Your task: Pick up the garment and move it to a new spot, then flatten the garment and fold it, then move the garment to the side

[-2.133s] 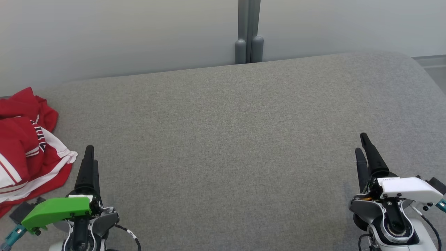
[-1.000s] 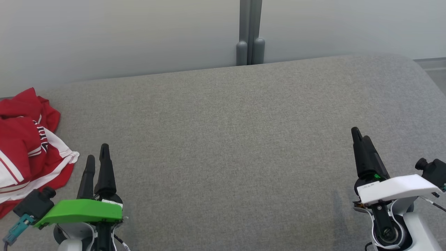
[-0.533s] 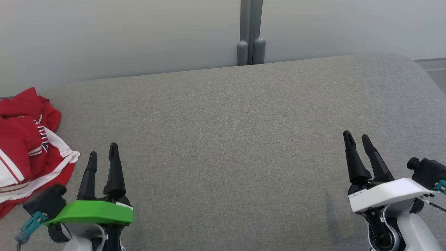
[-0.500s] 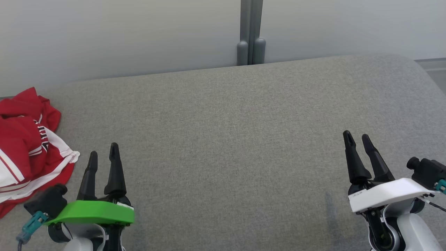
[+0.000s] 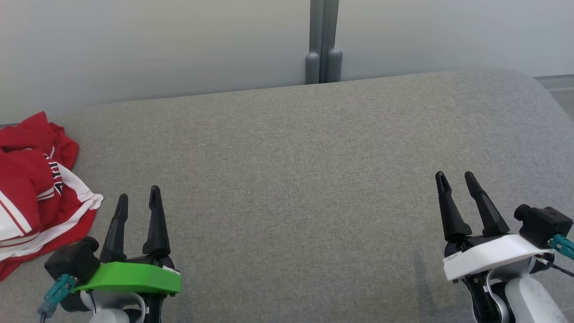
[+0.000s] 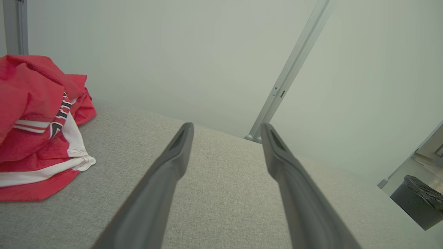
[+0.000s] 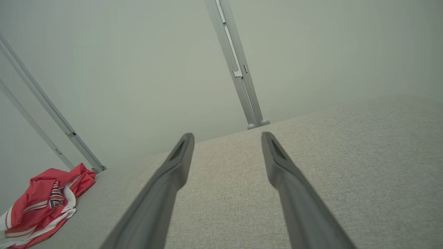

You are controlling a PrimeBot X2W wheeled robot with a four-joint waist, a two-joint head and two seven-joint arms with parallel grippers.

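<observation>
Where crumpled, garment (image 5: 31, 188) shows red, white stripes.

Nothing is legible. The garment (image 5: 27, 179) bears dark, white-edged block letters (image 5: 55, 177) on a crumpled fold, too bent to spell out. Far right of the garment, a small label (image 5: 452, 257) on the right gripper's (image 5: 454, 176) white cover (image 5: 493, 251) is too tiny to read.

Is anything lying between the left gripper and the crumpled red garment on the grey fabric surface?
Nothing visible does. The left gripper, fingers apart, is just right of the red garment, and bare grey fabric surface lies between them.
</observation>
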